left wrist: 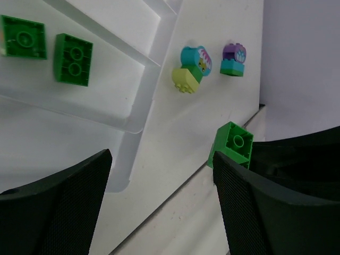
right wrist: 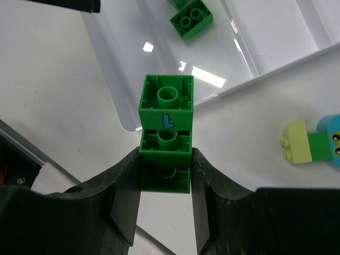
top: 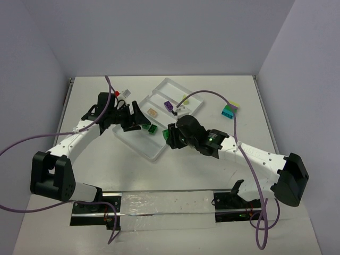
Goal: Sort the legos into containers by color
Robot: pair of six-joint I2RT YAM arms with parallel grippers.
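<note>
My right gripper (right wrist: 166, 169) is shut on a stack of green legos (right wrist: 166, 135), one face marked with a blue "L", held above the table just off the near corner of the clear tray (right wrist: 276, 48). In the top view this gripper (top: 171, 136) sits at the tray's near right edge (top: 154, 154). My left gripper (left wrist: 162, 204) is open and empty over the tray's near end (top: 139, 121). Two green legos (left wrist: 73, 58) lie in the nearest compartment. The held stack also shows in the left wrist view (left wrist: 232, 143). A purple lego (top: 168, 105), a peach one (top: 153, 112) and a yellow-green one (top: 185, 98) lie in other compartments.
A teal, green and yellow-green clump (left wrist: 190, 69) and a purple and teal clump (left wrist: 234, 59) stand on the table right of the tray; they show together in the left wrist view. Walls enclose the table on three sides. Purple cables trail from both arms.
</note>
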